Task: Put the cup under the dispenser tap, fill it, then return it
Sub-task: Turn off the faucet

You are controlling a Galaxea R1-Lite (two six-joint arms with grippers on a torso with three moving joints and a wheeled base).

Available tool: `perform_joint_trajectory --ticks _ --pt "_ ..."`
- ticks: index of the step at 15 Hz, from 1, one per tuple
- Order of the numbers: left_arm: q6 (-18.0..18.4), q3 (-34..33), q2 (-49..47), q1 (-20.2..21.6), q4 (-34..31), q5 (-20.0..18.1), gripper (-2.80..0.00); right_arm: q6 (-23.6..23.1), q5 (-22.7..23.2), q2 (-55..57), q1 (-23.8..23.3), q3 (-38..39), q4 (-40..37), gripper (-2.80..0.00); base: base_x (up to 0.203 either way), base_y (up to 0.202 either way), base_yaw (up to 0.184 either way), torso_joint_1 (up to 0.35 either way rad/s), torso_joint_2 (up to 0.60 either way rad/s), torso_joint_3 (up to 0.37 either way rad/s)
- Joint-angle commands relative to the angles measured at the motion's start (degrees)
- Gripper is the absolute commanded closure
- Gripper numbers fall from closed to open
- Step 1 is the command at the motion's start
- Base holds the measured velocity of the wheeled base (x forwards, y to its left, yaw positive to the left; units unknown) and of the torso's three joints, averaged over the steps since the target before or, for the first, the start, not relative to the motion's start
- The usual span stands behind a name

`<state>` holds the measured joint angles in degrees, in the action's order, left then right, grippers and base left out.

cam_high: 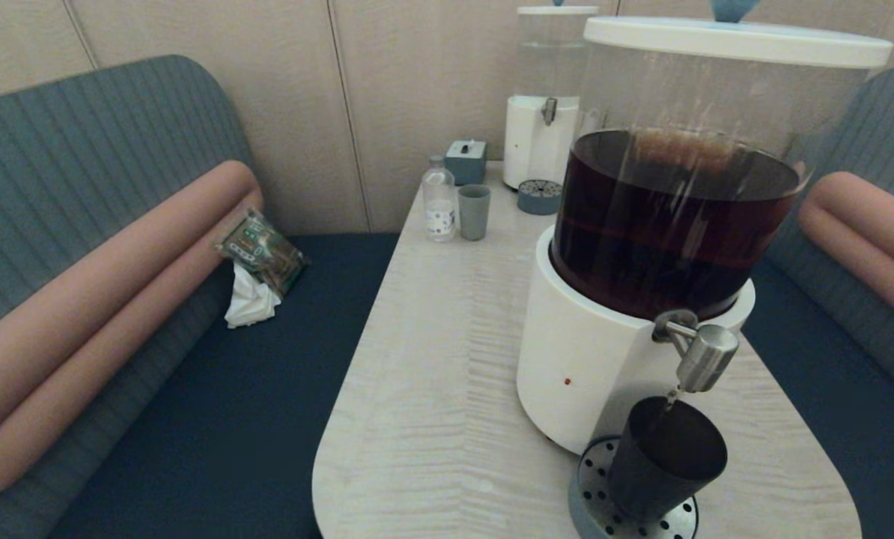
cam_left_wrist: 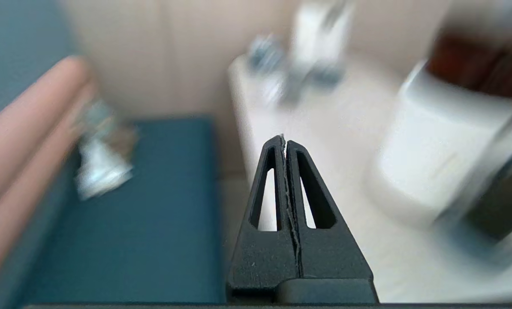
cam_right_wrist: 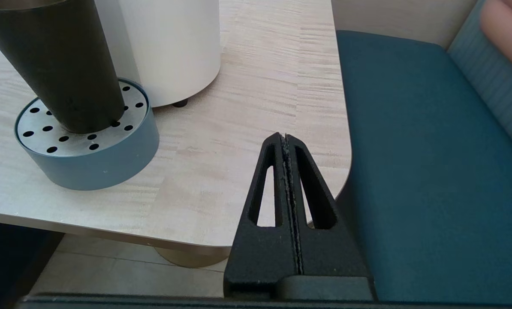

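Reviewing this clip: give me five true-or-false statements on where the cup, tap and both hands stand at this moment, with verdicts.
1. The matte black tapered cup stands on the round perforated steel drip tray below the brushed-steel dispenser tap. True.
2. The right hand grips the cup. False: it is shut on nothing, apart from the cup, near the pale wooden table edge.
3. The left hand is shut and empty. True.
4. The pale grey-green tumbler sits under the tap. False: it stands far back beside a clear plastic bottle.
5. The big dispenser holds clear liquid. False: dark brown.
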<state>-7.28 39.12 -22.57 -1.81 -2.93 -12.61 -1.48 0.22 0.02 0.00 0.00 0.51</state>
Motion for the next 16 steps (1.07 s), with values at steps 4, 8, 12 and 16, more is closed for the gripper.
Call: perform_joint_trajectory --ticks 4,8,12,16 --pt "-9.0 21.2 -26.9 -6.3 0.1 -6.1 0.0 0.0 0.0 -0.3 0.0 0.4 -0.1 0.0 0.0 0.0 0.0 0.0 0.0 0.0" --pt "-6.3 24.5 -39.9 -10.4 -1.5 -19.1 0.0 0.0 0.0 -0.3 0.0 0.4 0.0 0.0 0.0 0.0 0.0 0.0 0.0 0.0" --pt "-1.1 37.4 -49.2 -15.6 -12.7 -22.9 0.0 0.0 0.0 -0.3 0.0 0.4 0.0 0.0 0.0 0.0 0.0 0.0 0.0 0.0" --pt "15.5 43.2 -53.3 -21.4 -28.1 -21.0 0.0 0.0 0.0 -0.3 0.0 0.4 0.0 0.0 0.0 0.0 0.0 0.0 0.0 0.0"
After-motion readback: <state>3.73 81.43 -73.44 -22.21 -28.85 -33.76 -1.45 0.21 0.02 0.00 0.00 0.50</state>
